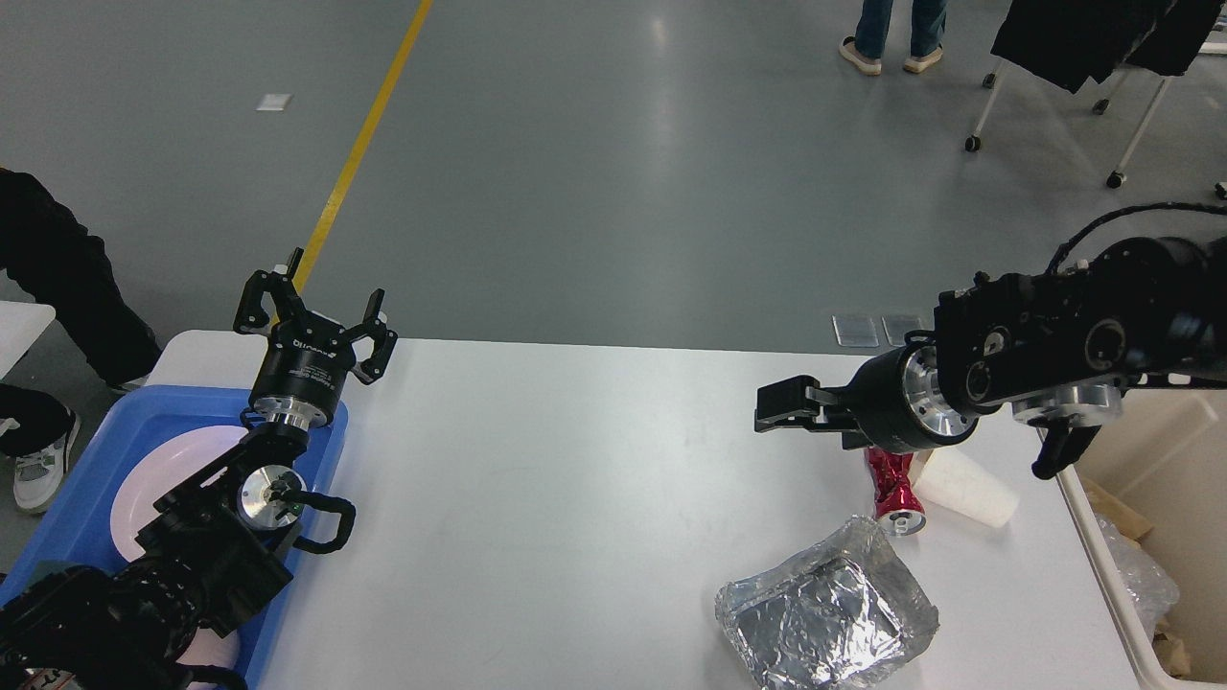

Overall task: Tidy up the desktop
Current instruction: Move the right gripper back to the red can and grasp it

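Crushed can (893, 491) on desktop (575, 479)

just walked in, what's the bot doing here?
Tidying the desktop, nothing in hand yet. The left claw is open above the blue tray, which holds a white plate. The right claw hangs near a crushed red can, a tipped white cup and a foil tray.

On the desktop (575, 479) lie a crushed red can (893, 489), white cup (968, 489) and foil tray (824, 609).
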You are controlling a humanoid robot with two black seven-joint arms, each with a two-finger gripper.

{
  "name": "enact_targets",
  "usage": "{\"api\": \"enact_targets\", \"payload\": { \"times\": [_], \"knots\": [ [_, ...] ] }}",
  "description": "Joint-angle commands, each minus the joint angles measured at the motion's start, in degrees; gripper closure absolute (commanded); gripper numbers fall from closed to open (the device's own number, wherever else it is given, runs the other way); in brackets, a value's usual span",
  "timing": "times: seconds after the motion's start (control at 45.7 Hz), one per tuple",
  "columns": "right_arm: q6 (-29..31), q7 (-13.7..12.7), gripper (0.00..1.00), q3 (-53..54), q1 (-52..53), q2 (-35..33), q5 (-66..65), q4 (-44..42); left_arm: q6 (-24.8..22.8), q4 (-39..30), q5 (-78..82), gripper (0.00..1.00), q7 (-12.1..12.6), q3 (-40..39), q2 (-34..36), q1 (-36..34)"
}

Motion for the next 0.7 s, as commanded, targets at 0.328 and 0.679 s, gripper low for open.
{"api": "enact_targets", "payload": {
  "times": [0.328,0.679],
  "knots": [
    [-11.39,-0.20,0.00,-3.65,-30.92,2.37,0.92,-26.99,-0.08,0.00,0.05,0.03,-0.01,0.00,0.00,-0.09],
    [-12.71,-0.20,0.00,-3.65,-34.08,6.24,1.62,-28.83,0.01,0.00,0.05,0.03,-0.01,0.00,0.00,-0.09]
  ]
}}
